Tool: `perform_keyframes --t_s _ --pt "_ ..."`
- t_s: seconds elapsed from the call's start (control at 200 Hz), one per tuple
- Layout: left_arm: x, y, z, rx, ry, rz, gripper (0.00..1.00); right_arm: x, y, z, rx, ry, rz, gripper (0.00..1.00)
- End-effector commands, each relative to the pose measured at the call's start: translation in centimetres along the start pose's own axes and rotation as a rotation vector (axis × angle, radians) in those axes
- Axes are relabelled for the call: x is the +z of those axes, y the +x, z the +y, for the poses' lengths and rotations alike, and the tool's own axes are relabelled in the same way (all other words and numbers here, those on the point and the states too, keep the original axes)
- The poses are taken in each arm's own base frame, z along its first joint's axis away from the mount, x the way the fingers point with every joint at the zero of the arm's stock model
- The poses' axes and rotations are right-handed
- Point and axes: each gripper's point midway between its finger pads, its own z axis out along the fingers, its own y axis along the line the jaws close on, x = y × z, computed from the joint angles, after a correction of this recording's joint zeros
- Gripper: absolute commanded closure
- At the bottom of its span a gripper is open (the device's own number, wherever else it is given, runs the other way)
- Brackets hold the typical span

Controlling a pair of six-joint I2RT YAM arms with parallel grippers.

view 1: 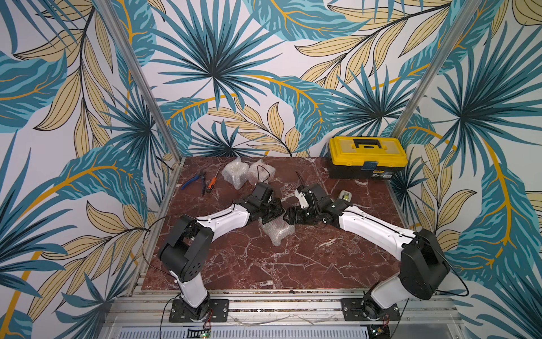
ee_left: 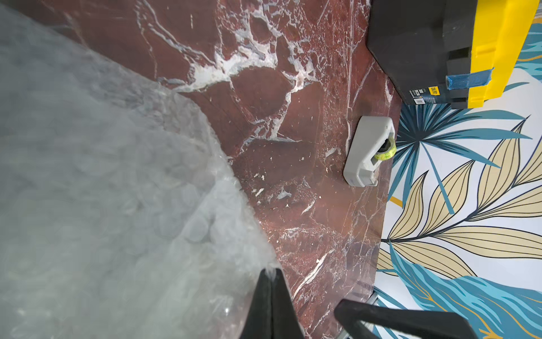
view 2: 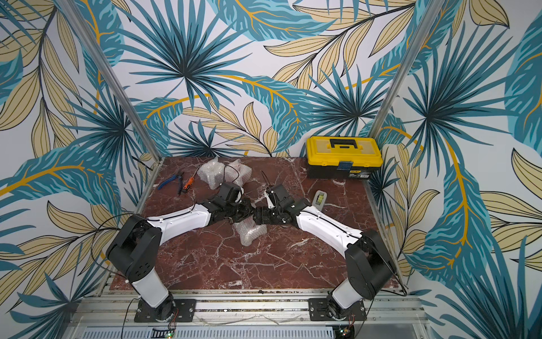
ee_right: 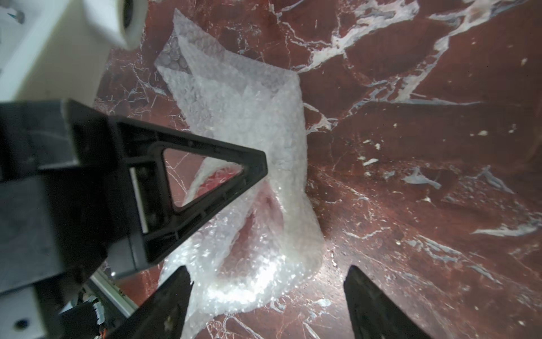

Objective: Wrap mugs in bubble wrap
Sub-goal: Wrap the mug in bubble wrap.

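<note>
A bundle of bubble wrap point(view 1: 277, 233) point(view 2: 249, 233) lies at the table's middle, between both arms. In the right wrist view the bubble wrap point(ee_right: 243, 117) is crinkled, and the red of a mug point(ee_right: 218, 177) shows through it. My left gripper point(ee_left: 271, 271) is shut on a pinched edge of the bubble wrap point(ee_left: 102, 190), at the bundle's far end point(view 1: 278, 215). My right gripper point(ee_right: 268, 281) point(view 1: 289, 218) is open, its jaws wide on either side of the bundle's near end, and one finger point(ee_right: 176, 293) lies against the wrap. The mug's shape is hidden.
Two more bubble-wrap bundles point(view 1: 231, 173) point(view 1: 261, 173) stand at the back. Pliers point(view 1: 193, 180) and an orange screwdriver point(view 1: 211, 183) lie back left. A yellow toolbox point(view 1: 368, 157) sits back right, with a grey tape dispenser point(view 1: 345, 196) point(ee_left: 369, 149) near the right edge.
</note>
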Motion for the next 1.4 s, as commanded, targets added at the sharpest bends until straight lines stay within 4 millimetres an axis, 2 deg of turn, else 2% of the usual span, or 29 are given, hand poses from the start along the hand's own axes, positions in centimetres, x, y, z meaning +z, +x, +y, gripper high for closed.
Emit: perform_keyframes --t_s 0.0,0.33,0.466,0.586,0.691,0.886,1.006,1.097,1.232,1.397 --pt "0.4 -0.5 -0.5 0.003 0.002 -0.021 1.0 1.2 0.2 0.5 0.023 -0.051 0.004 0.16" --pt "0.3 -0.5 -0.5 0.0 0.0 -0.022 1.0 3.4 1.5 -0.1 0.06 -0.058 0.049 0.17" --pt "0.2 -0.6 -0.5 0.002 0.003 -0.024 1.0 4.4 2.1 -1.1 0.073 -0.019 0.072 0.17" --pt "-0.2 -0.6 -0.9 0.007 0.011 -0.032 1.0 5.5 2.9 -2.8 0.095 0.059 0.097 0.19" --pt "-1.5 -1.1 -2.2 0.032 0.044 -0.058 1.0 6.4 3.8 -3.7 0.112 0.094 0.135 0.19" --pt "-5.4 -1.8 -3.7 0.081 0.089 -0.131 0.6 7.1 4.7 -4.3 0.124 0.106 0.166 0.19" --pt "-7.4 -1.0 -2.1 0.086 0.041 -0.161 0.46 7.3 4.8 -4.2 0.122 0.099 0.179 0.19" --pt "-8.2 0.0 0.3 0.083 -0.017 -0.166 0.44 7.6 5.1 -3.9 0.107 0.082 0.201 0.19" --pt "-8.2 1.8 4.8 0.09 -0.169 -0.139 0.42 7.9 5.6 -4.2 0.075 0.094 0.239 0.19" --pt "-7.1 3.1 6.6 0.104 -0.211 -0.088 0.34 8.1 6.0 -4.5 0.032 0.112 0.276 0.21"
